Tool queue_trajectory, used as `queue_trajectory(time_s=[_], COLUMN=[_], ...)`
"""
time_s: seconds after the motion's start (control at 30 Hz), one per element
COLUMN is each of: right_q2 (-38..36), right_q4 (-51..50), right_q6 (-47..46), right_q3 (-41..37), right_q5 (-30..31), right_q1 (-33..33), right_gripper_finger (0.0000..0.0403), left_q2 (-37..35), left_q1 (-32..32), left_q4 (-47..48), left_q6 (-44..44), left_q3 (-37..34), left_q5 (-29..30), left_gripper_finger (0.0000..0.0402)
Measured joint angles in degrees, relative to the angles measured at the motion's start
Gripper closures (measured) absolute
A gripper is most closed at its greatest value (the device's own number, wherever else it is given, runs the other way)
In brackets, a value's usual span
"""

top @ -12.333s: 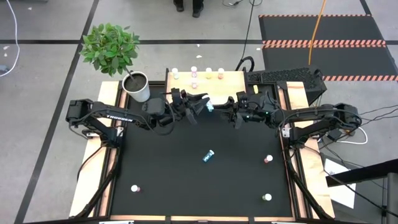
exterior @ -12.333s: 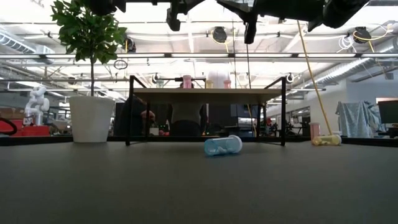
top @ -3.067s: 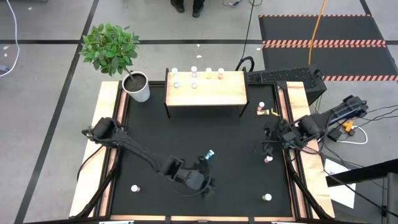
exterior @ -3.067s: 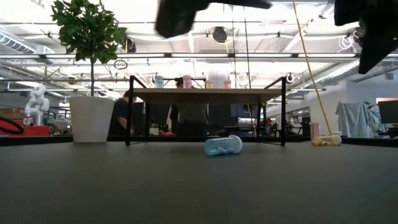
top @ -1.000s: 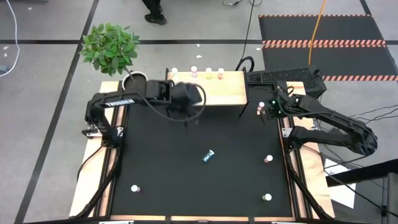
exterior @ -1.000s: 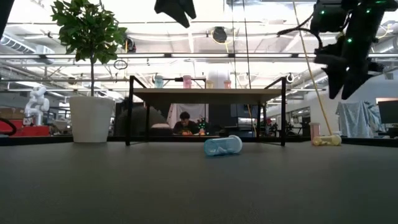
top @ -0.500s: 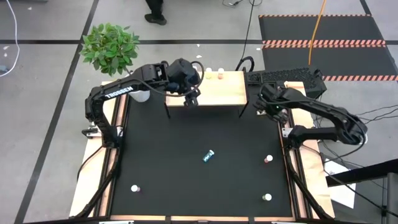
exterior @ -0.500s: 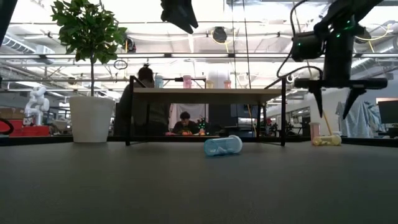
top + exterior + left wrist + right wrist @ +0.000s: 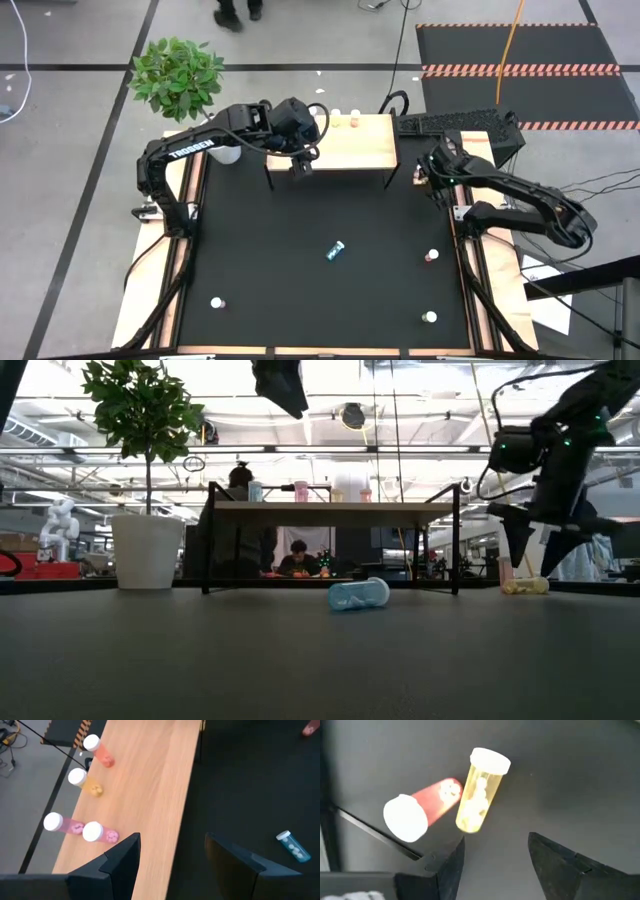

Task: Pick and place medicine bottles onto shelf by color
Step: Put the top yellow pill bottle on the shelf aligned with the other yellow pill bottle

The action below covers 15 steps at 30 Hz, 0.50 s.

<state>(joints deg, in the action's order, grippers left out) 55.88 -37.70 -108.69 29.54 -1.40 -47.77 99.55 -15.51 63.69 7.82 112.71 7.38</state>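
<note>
The wooden shelf (image 9: 350,142) stands at the table's far edge with several white-capped medicine bottles (image 9: 100,833) upright along its back. My left gripper (image 9: 298,166) hangs open and empty high over the shelf's front left corner. My right gripper (image 9: 540,550) is open and points down beside the shelf's right end, just above a yellow bottle (image 9: 480,790) lying on its side and a pink bottle (image 9: 420,810) standing next to it. Neither finger touches them. A blue bottle (image 9: 335,250) lies on its side at mid-table.
A white pot with a green plant (image 9: 222,138) stands at the far left corner. Three more bottles stand on the black mat: a pink one (image 9: 431,256) at the right, a pale one (image 9: 429,318) near right, and one (image 9: 216,302) near left. People move beyond the table.
My right gripper has sunk toward the yellow and pink bottles at the far right and has rolled about its own axis, staying open. My left gripper has stayed about where it was, still open and high.
</note>
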Motion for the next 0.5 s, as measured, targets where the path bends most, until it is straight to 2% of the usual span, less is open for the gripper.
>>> queue_trajectory(time_s=[0.23, 0.37, 0.5], right_q2=[-4.26, -4.3, -3.74], right_q4=[3.15, 4.6, 12.02], right_q6=[-8.6, -11.16, -13.53], right_q3=[-4.81, -6.97, -9.89], right_q5=[8.32, 9.1, 9.87], right_q1=[-0.34, -0.67, -0.7], right_gripper_finger=[0.0191, 0.0191, 0.0191], left_q2=[0.0, 0.0, 0.02], left_q1=[-0.03, -0.33, -1.06], left_q4=[-0.21, -0.55, -0.69], left_q6=[2.53, 3.05, 3.91], left_q3=[0.0, 0.0, 0.0], left_q5=[0.02, 0.0, 0.02], left_gripper_finger=[0.0179, 0.0179, 0.0179])
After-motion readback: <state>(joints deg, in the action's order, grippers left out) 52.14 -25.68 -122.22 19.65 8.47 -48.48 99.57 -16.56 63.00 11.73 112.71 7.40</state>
